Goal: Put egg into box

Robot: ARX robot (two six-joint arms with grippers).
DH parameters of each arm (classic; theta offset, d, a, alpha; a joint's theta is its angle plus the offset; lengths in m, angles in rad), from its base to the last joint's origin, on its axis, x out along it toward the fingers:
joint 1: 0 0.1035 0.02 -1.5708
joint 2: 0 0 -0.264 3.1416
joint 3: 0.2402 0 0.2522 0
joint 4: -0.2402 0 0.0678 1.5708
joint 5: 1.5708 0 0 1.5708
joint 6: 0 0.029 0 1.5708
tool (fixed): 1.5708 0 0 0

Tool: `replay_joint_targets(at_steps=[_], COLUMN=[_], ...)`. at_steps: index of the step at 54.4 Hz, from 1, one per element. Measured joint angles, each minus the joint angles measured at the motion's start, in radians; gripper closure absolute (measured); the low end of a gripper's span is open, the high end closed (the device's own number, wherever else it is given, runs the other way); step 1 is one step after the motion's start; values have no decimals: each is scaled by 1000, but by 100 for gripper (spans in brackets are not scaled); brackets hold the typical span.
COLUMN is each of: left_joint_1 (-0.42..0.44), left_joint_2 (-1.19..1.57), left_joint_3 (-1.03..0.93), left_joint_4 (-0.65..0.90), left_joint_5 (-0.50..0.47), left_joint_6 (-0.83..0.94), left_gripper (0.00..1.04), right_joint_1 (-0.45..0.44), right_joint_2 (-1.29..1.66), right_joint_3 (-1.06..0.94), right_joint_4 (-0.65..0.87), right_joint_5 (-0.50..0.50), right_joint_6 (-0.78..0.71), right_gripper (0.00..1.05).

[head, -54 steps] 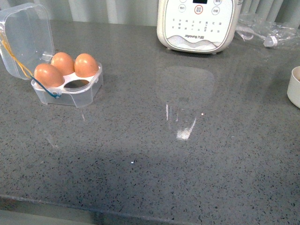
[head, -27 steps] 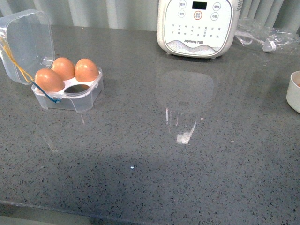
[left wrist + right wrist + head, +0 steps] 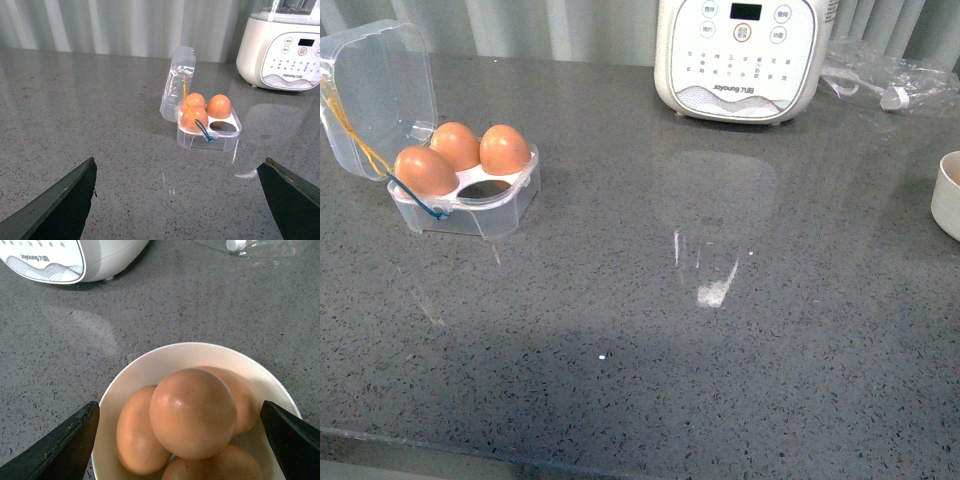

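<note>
The box (image 3: 470,213) is a clear plastic case at the table's left with its lid (image 3: 375,90) standing open. It holds three brown eggs (image 3: 504,149) and has one empty slot (image 3: 486,180) at the front right. The left wrist view shows the same box (image 3: 209,139) ahead of my open left gripper (image 3: 179,162), well apart from it. My open right gripper (image 3: 179,405) hovers over a white bowl (image 3: 165,351) with several brown eggs. The topmost egg (image 3: 192,412) lies between its fingers, untouched. Neither arm shows in the front view.
A white cooker (image 3: 740,55) stands at the back centre. A clear plastic bag with a cable (image 3: 885,75) lies at the back right. The bowl (image 3: 948,195) sits at the table's right edge. The grey table's front edge (image 3: 520,455) runs along the bottom.
The front view's framing shifted a little a second ago and has held still since. Nothing on the table has moved.
</note>
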Motion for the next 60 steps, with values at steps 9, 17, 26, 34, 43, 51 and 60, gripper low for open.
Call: replay_joint_targets(at_steps=[9, 17, 26, 34, 43, 51, 60], left_joint_1=[0, 0, 0, 0, 0, 0, 0], left_joint_2=[0, 0, 0, 0, 0, 0, 0], left_joint_3=[0, 0, 0, 0, 0, 0, 0], left_joint_4=[0, 0, 0, 0, 0, 0, 0], left_joint_5=[0, 0, 0, 0, 0, 0, 0], left_joint_6=[0, 0, 0, 0, 0, 0, 0], left_gripper=[7, 7, 7, 7, 7, 7, 7], right_joint_1=[-1, -4, -4, 14, 65, 151, 309], right_joint_2=[3, 2, -17, -66, -163, -235, -258], right_joint_3=[-9, -10, -14, -17, -17, 8, 82], right_joint_4=[5, 5, 0, -13, -48, -82, -114], right_joint_5=[0, 2, 2, 5, 20, 39, 60], right_joint_6=[2, 1, -6, -6, -10, -9, -4], right_gripper=[29, 51, 64, 64, 64, 64, 64])
